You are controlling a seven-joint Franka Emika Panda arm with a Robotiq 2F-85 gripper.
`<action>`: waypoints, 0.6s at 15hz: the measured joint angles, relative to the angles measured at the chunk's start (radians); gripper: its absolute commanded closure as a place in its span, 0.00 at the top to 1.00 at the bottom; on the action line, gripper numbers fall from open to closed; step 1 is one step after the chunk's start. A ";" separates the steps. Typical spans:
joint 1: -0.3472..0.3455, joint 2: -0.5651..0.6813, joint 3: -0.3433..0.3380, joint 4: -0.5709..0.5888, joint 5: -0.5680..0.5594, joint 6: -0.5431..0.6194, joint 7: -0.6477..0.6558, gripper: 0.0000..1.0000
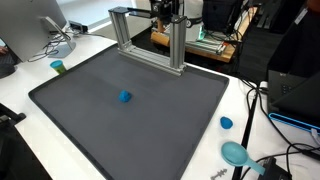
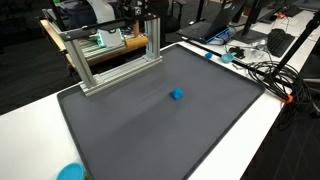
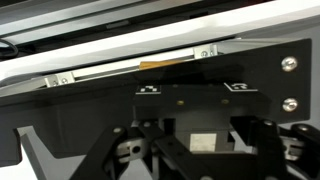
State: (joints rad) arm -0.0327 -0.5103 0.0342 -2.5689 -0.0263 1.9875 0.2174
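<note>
Over the frame (image 1: 178,45), gripper (image 1: 170,14), top bar (image 1: 135,11) lying level

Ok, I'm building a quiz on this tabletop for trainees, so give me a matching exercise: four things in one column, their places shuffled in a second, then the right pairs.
Things:
1 small blue block
2 metal frame
3 green cup
4 teal scoop

Places:
A on the white table, by the monitor foot
B in the middle of the grey mat
C on the white table, by the black cables
D standing along the mat's far edge

Pairs: 1-B, 2-D, 3-A, 4-C.
</note>
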 measured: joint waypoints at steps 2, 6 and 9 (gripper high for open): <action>0.000 -0.019 -0.004 -0.013 0.002 0.002 -0.021 0.87; 0.000 -0.040 -0.010 -0.030 0.007 0.015 -0.043 0.46; 0.000 -0.048 -0.011 -0.040 0.008 0.038 -0.042 0.26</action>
State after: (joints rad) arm -0.0323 -0.5581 0.0237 -2.6089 -0.0187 2.0257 0.1753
